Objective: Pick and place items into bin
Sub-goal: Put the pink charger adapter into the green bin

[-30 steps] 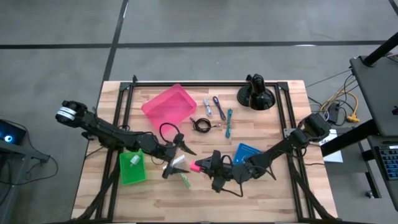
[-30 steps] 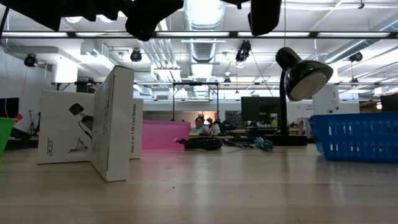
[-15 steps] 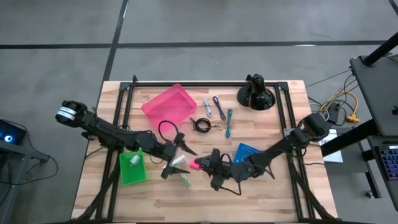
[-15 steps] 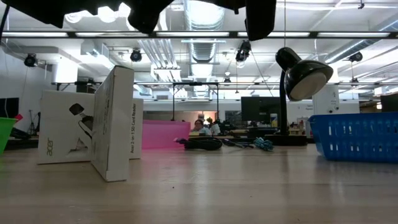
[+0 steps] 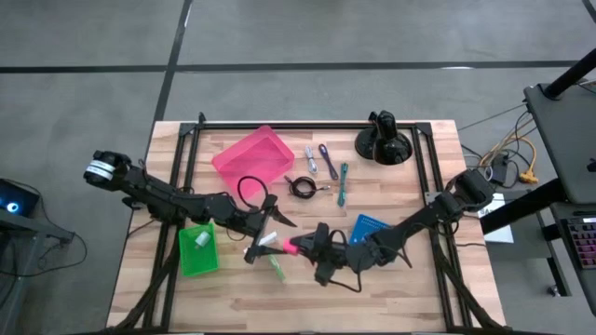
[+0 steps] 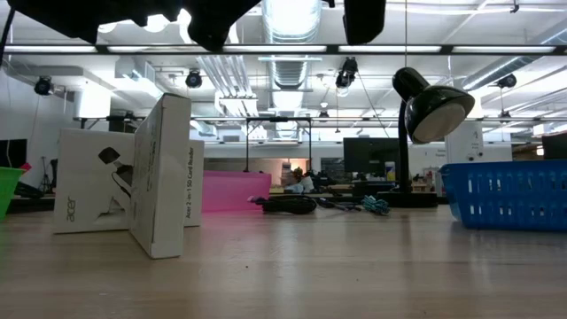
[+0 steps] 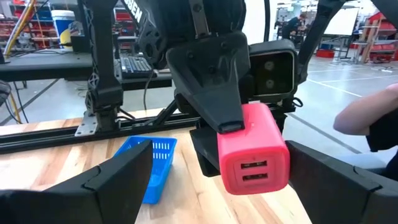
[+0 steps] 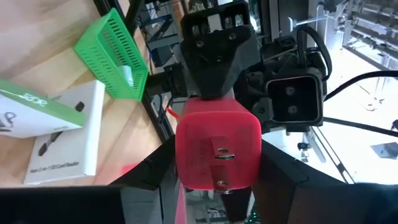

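Left arm reaches in from the table's left edge, low and stretched out toward the middle. The left gripper (image 5: 269,234) sits just past the green bin (image 5: 196,251) and above the white boxes (image 5: 264,245). Its fingers (image 7: 118,180) are spread wide and hold nothing.

The item is a pink charger block (image 7: 254,149), off the table near its centre, between the two grippers and level with the gap in the left one.

Handling, as I judge it:
- hard plastic shell, light, will not deform
- smooth glossy sides, could slip under a light pinch
- USB ports on one face, metal prongs on the opposite face
- best taken across two flat side walls, clear of the prongs

The right gripper (image 5: 309,248) is clamped on the block, one finger on each side. The right arm comes in low from the table's right edge, passing the blue bin (image 5: 369,226).
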`<action>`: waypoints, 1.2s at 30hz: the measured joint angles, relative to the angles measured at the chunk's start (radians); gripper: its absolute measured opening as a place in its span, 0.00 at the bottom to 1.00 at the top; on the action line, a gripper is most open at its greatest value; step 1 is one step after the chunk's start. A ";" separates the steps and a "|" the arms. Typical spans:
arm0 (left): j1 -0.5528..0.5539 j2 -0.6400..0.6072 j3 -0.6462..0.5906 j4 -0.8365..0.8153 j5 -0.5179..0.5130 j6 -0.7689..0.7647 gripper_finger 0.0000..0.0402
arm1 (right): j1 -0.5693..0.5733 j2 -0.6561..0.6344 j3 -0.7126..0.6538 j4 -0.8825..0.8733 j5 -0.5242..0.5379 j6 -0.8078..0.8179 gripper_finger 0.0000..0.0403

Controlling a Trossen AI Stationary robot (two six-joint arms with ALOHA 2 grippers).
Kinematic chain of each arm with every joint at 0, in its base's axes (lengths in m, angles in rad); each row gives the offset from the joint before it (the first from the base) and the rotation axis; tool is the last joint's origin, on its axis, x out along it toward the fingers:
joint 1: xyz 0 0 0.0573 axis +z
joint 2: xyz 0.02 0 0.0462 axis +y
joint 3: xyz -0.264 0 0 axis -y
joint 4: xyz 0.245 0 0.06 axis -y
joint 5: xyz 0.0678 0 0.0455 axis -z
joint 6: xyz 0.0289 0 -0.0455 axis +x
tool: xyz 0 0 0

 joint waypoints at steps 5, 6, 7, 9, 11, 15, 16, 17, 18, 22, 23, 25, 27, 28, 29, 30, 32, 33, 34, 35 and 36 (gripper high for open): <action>0.001 0.000 0.000 0.003 -0.001 0.001 0.84 | -0.005 0.000 0.008 0.002 -0.001 -0.017 0.35; 0.001 0.000 0.000 0.003 -0.001 0.001 0.84 | -0.006 0.000 0.008 0.001 -0.003 -0.018 0.35; 0.002 0.000 0.000 0.003 0.000 0.001 0.84 | -0.009 0.000 0.008 0.001 -0.005 -0.018 0.35; 0.007 0.000 0.000 0.003 0.000 0.001 0.84 | -0.012 0.000 0.008 0.001 -0.005 -0.018 0.35; 0.012 0.000 0.000 0.003 0.000 0.001 0.84 | -0.017 0.000 0.008 0.001 -0.008 -0.019 0.35; 0.016 0.000 0.000 0.003 -0.001 0.001 0.84 | -0.026 0.000 0.008 0.001 -0.012 -0.021 0.35; 0.016 0.000 0.000 0.003 0.000 0.003 0.84 | -0.029 0.000 0.008 0.001 -0.015 -0.022 0.35; 0.016 0.000 0.000 0.003 0.000 0.007 0.84 | -0.034 0.000 0.007 0.000 -0.023 -0.022 0.35; 0.016 0.000 0.000 0.003 0.000 0.009 0.84 | -0.038 0.000 0.007 0.000 -0.030 -0.022 0.35; 0.016 0.000 -0.001 -0.001 0.001 0.010 0.83 | -0.051 0.000 0.007 0.000 -0.048 -0.024 0.35; 0.017 0.000 -0.001 -0.001 0.001 0.010 0.82 | -0.053 0.000 0.007 0.001 -0.050 -0.026 0.35; 0.018 0.000 -0.001 -0.001 0.002 0.010 0.79 | -0.055 0.000 0.007 0.001 -0.050 -0.029 0.35; 0.018 0.000 -0.001 -0.001 0.002 0.010 0.76 | -0.055 0.000 0.007 0.000 -0.050 -0.029 0.35; 0.018 0.000 -0.001 -0.001 0.003 0.010 0.74 | -0.056 0.000 0.007 0.001 -0.050 -0.029 0.35; 0.019 0.000 -0.001 -0.001 0.003 0.010 0.71 | -0.056 0.000 0.007 0.001 -0.050 -0.030 0.35; 0.019 0.000 -0.001 -0.001 0.004 0.010 0.69 | -0.056 0.000 0.007 0.001 -0.050 -0.030 0.35; 0.019 0.000 -0.001 -0.002 0.005 0.010 0.65 | -0.056 0.000 0.007 0.001 -0.050 -0.036 0.35; 0.019 0.000 -0.001 -0.002 0.007 0.010 0.62 | -0.056 0.000 0.007 0.001 -0.050 -0.040 0.35; 0.019 0.000 -0.001 -0.002 0.008 0.010 0.60 | -0.056 0.000 0.006 0.001 -0.050 -0.044 0.35; 0.019 0.000 -0.002 -0.002 0.010 0.010 0.57 | -0.056 0.000 0.006 0.000 -0.049 -0.045 0.35; 0.019 0.000 -0.002 -0.002 0.012 0.011 0.54 | -0.057 0.000 0.006 0.000 -0.049 -0.045 0.35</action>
